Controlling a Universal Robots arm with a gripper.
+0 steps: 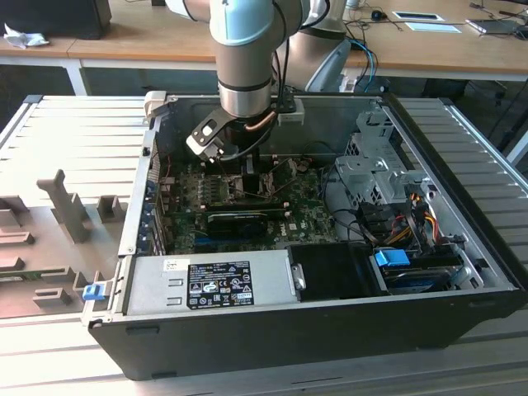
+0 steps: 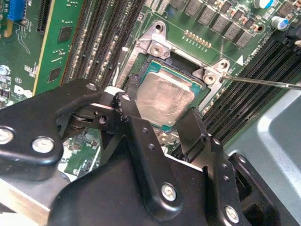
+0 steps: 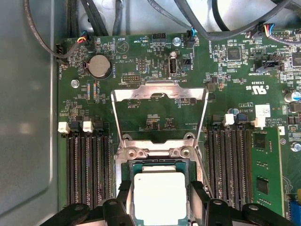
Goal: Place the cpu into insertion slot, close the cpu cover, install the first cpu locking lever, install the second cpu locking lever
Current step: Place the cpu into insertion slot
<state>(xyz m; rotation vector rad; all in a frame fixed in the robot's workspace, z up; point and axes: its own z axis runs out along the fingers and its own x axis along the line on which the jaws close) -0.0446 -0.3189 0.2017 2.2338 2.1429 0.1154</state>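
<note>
Cpu (image 3: 160, 188), one, sits in the insertion slot (image 3: 155, 153), my gripper (image 3: 160, 202) open around it; one cpu cover (image 3: 160, 92) stands raised

power supply (image 1: 210, 280): silver, labelled; coin battery (image 3: 99, 66): round, silver; drive cage (image 1: 375, 169): grey metal

My pincer (image 2: 157, 110) was black and semi-matt, with bright metal screw heads. The cpu (image 3: 160, 197) wore a dull silver-grey metal top, smeared and faintly streaked in the second wrist view. The cpu cover (image 3: 160, 92) was thin bright metal, shinier than the chip. The insertion slot (image 3: 155, 149) had a silvery metal rim. The motherboard (image 3: 155, 120) was a glossy green board. The coin cell (image 3: 99, 66) was smooth, shiny metal. The case wall (image 3: 28, 117) was matt grey sheet metal, the memory latches (image 3: 63, 126) white plastic, my arm's joint cap (image 1: 243, 21) glossy pale blue.
</note>
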